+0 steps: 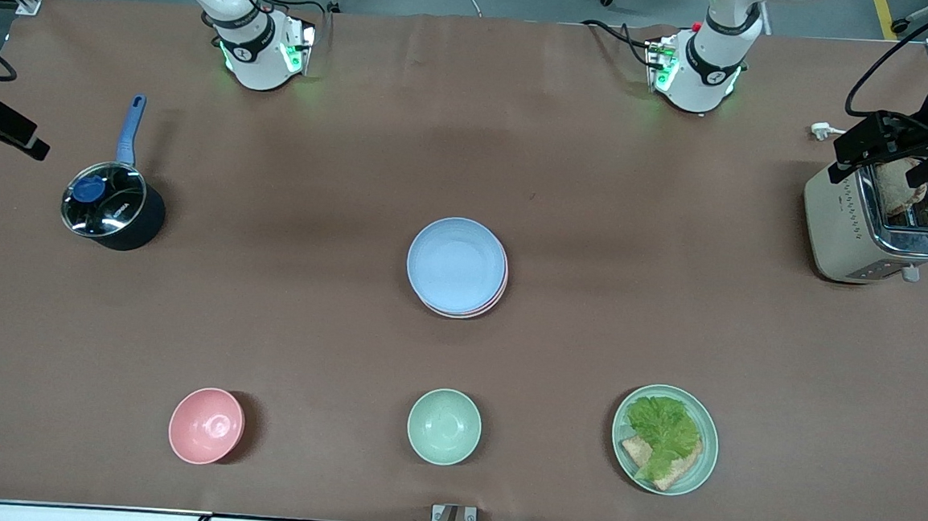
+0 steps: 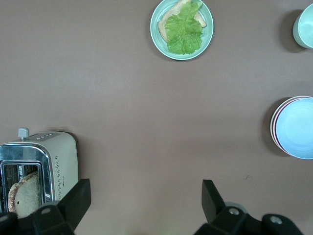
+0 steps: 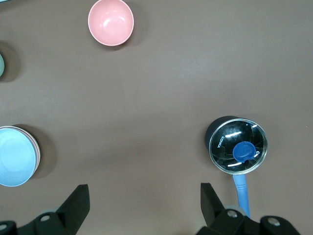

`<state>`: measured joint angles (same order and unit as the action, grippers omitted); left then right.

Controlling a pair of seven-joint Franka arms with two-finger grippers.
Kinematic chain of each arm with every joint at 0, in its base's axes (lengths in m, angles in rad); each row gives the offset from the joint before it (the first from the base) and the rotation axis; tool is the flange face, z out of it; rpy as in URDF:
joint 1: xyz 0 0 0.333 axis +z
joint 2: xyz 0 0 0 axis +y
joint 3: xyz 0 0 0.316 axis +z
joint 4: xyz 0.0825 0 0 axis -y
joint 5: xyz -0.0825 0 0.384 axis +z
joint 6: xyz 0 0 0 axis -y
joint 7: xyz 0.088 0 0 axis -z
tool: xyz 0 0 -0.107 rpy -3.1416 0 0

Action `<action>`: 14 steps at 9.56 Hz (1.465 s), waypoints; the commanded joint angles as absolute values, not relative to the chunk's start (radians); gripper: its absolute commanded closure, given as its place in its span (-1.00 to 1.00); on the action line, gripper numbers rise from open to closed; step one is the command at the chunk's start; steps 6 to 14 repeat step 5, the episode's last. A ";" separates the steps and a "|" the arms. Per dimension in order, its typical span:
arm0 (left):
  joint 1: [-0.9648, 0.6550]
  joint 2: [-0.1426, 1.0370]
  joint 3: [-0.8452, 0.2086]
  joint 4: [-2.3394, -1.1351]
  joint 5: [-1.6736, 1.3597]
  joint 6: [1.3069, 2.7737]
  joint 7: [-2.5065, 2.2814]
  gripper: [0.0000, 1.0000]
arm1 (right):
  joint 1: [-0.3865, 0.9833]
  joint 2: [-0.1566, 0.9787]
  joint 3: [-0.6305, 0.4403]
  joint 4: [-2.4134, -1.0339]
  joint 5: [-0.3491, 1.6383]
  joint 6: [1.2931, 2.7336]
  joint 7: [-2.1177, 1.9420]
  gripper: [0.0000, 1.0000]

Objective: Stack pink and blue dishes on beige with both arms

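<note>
At the table's middle a light blue plate (image 1: 456,265) lies on top of a stack, with the rim of a pale pink plate (image 1: 499,298) showing under it. The beige plate is hidden beneath them. The stack also shows in the left wrist view as the blue plate (image 2: 296,128) and in the right wrist view as the blue plate (image 3: 14,155). My left gripper (image 1: 890,150) (image 2: 145,198) hangs open and empty over the toaster. At the right arm's end of the table my right gripper (image 1: 0,131) (image 3: 145,200) hangs open and empty beside the saucepan.
A toaster (image 1: 877,229) holding bread stands at the left arm's end. A lidded saucepan (image 1: 111,208) with a blue handle stands at the right arm's end. Nearer the front camera are a pink bowl (image 1: 206,425), a mint-green bowl (image 1: 444,426) and a mint-green plate (image 1: 705,460) with lettuce and bread.
</note>
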<state>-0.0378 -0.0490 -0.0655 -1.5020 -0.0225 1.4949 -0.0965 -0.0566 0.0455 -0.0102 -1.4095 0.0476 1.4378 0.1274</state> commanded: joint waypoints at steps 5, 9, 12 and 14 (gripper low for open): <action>-0.031 -0.048 -0.071 -1.526 -0.012 1.493 -0.100 -1.00 | -0.046 0.037 -0.014 -1.443 0.029 1.468 0.117 -1.00; -0.031 -0.048 -0.071 -1.526 -0.012 1.493 -0.100 -1.00 | -0.046 0.037 -0.014 -1.443 0.029 1.468 0.117 -1.00; -0.031 -0.048 -0.071 -1.526 -0.012 1.493 -0.100 -1.00 | -0.046 0.037 -0.014 -1.443 0.029 1.468 0.117 -1.00; -0.031 -0.048 -0.071 -1.526 -0.012 1.493 -0.100 -1.00 | -0.046 0.037 -0.014 -1.443 0.029 1.468 0.117 -1.00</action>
